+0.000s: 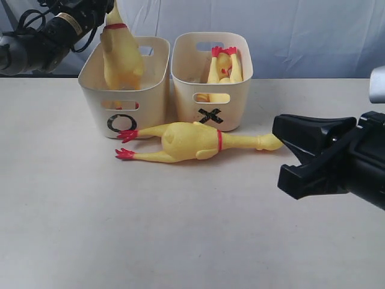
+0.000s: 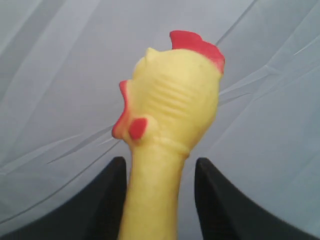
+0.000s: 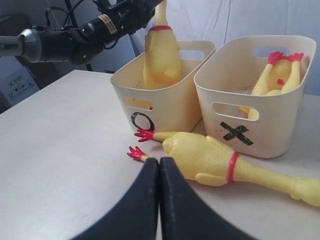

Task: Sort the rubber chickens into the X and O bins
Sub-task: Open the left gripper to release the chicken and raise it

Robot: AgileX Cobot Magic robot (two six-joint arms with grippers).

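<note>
Large chicken upright in O bin, left pincer loose around its neck; right pincer closed, holding nothing.

A long yellow rubber chicken with a red neck band (image 1: 120, 57) stands head-up in the cream plastic tub marked O (image 1: 153, 90). The left gripper (image 2: 160, 161) has its jaws on either side of the neck, spread, with a gap showing on one side. The matching tub marked X (image 1: 234, 96) sits just beside it and holds yellow chicken(s) with red feet up (image 1: 225, 66); I can't tell how many. Another large yellow chicken (image 1: 189, 141) lies flat on the pale table (image 1: 180, 229) in front of both tubs. The right gripper (image 3: 159, 162) has its fingers pressed together, hovering near that chicken but apart from it.
</note>
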